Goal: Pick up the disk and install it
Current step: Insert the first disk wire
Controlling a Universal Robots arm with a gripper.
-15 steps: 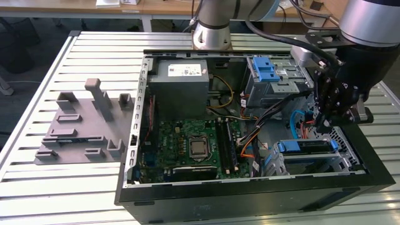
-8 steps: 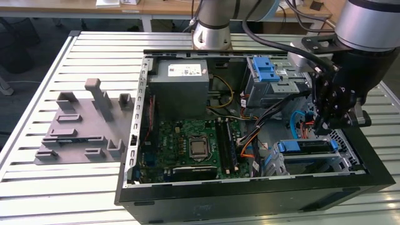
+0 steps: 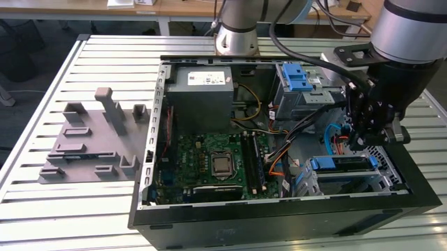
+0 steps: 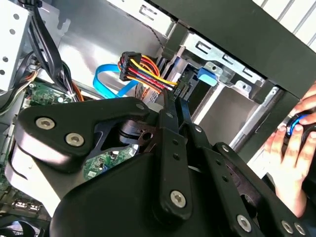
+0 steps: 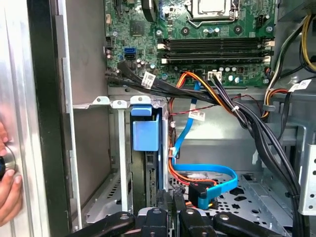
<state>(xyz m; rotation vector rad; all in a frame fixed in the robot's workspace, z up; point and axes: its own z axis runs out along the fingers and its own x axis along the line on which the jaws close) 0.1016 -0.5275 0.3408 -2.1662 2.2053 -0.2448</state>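
Your end effector (image 3: pixel 373 137) sits pinched nearly shut on something thin at 3 o'clock of the open case (image 3: pixel 279 219), just above the disk (image 3: pixel 340 163) slotted in its cage at 5 o'clock; rigid, dense, shock-sensitive, so grip the blue side rails.

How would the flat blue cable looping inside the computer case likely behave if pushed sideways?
The flat blue cable lies in a loose curved loop, so it would probably flex and shift rather than resist. It looks thin and ribbon-like, so likely light, and may spring back afterwards.
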